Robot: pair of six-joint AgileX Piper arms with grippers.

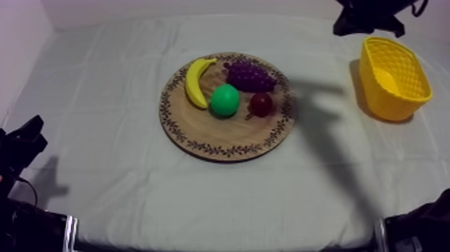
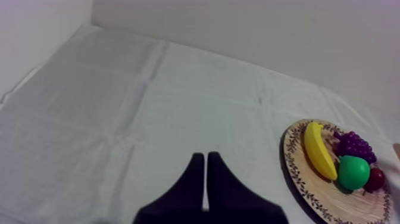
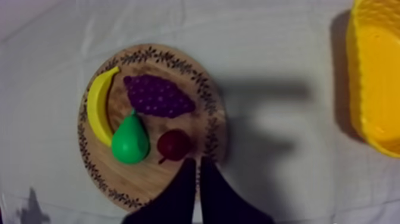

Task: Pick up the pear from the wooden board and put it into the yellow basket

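Right wrist view is showing the right gripper (image 3: 193, 161) hanging over the round wooden board's (image 3: 149, 182) near edge, black fingers pressing together in a narrow wedge. The pear (image 3: 130, 142) is sitting on the board, apart from the fingertips, between the banana (image 3: 98, 106) and the small red fruit (image 3: 174, 145). That red fruit is lying straight ahead of the fingertips, just beside the pear, with the bunch of grapes (image 3: 158, 95) behind both. The yellow basket (image 3: 359, 71) is standing well apart on the cloth (image 3: 268, 59). The left gripper (image 2: 205, 156), fingers together, is hanging over bare cloth.
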